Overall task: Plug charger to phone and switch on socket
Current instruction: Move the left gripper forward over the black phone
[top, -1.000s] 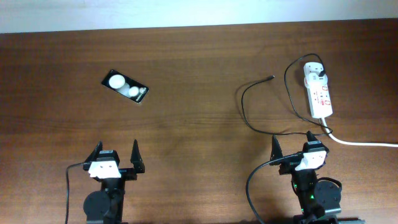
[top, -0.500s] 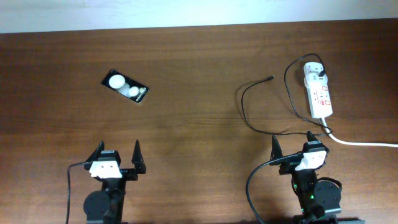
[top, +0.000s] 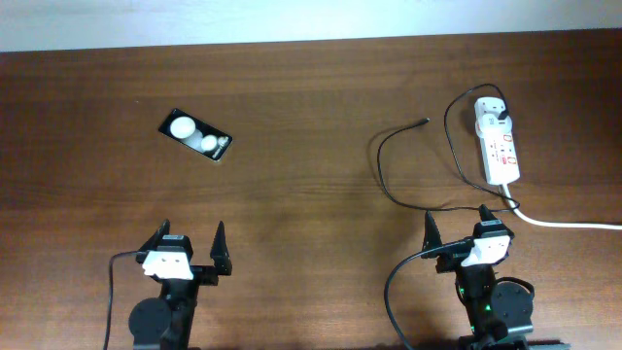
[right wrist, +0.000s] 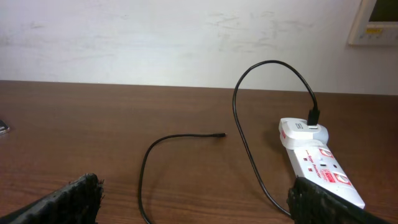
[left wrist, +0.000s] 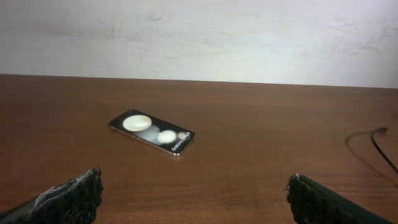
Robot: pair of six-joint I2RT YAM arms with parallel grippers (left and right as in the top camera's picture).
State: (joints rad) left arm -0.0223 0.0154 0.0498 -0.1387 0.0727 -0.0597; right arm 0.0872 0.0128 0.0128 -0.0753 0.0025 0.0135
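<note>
The phone (top: 197, 135) lies flat at the far left of the table, a black slab with two white round spots; it also shows in the left wrist view (left wrist: 152, 131). The socket (top: 497, 146) lies at the far right, with the charger's black plug (top: 502, 118) in its far end. The charger cable (top: 374, 160) loops left across the table, and its connector tip (top: 424, 122) lies free. In the right wrist view the socket (right wrist: 317, 165), cable (right wrist: 236, 124) and tip (right wrist: 221, 134) show. My left gripper (top: 191, 233) is open and empty, well short of the phone. My right gripper (top: 456, 219) is open and empty, just short of the socket.
The socket's thick white cord (top: 564, 224) runs off the right edge of the table. A black arm cable (top: 391, 292) curls beside the right arm's base. A pale wall stands behind the table's far edge (left wrist: 199, 78).
My left gripper has shifted slightly to the right. The right arm, phone, charger and socket have not moved.
</note>
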